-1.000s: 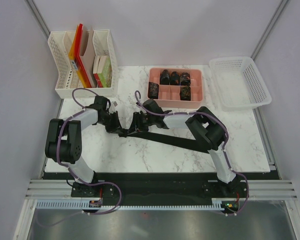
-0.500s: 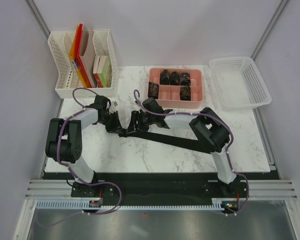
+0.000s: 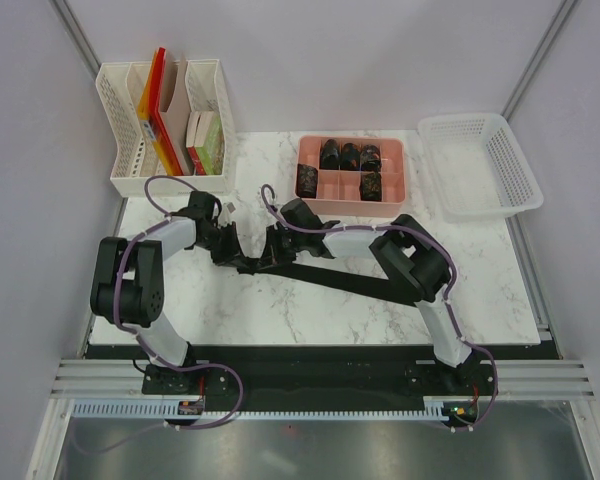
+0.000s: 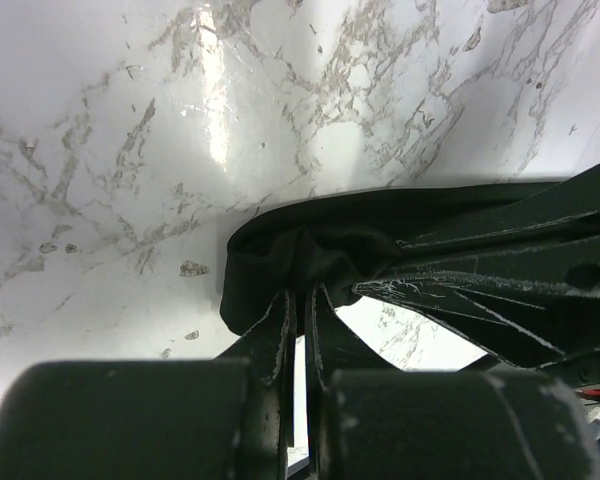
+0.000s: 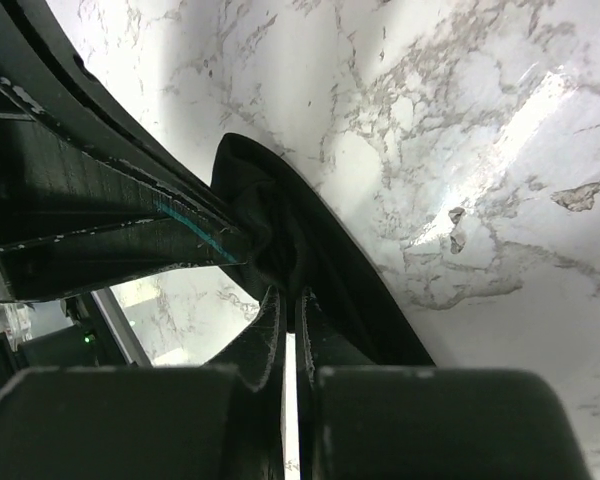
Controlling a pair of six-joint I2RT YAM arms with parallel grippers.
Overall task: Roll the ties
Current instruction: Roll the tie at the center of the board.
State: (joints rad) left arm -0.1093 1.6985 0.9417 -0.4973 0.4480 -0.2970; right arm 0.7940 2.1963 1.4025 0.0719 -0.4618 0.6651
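Observation:
A long blackish tie (image 3: pixel 350 279) lies flat across the marble table, running from the middle to the right. Its narrow end (image 4: pixel 280 255) is bunched at the middle, where both grippers meet. My left gripper (image 3: pixel 242 264) is shut on that end from the left; its jaws pinch the fabric in the left wrist view (image 4: pixel 302 292). My right gripper (image 3: pixel 271 260) is shut on the same end from the right, and the right wrist view (image 5: pixel 290 290) shows the dark cloth (image 5: pixel 280 230) folded between its fingertips. Several rolled ties (image 3: pixel 349 155) sit in the pink tray.
The pink divided tray (image 3: pixel 405 180) stands at the back middle. A white mesh basket (image 3: pixel 510 175) is at the back right. A white file rack (image 3: pixel 120 150) with folders and books stands at the back left. Bare marble (image 3: pixel 280 320) lies in front of the tie.
The right arm's wrist has shifted slightly left and back at the tie's end. The left arm and the tie have hardly moved.

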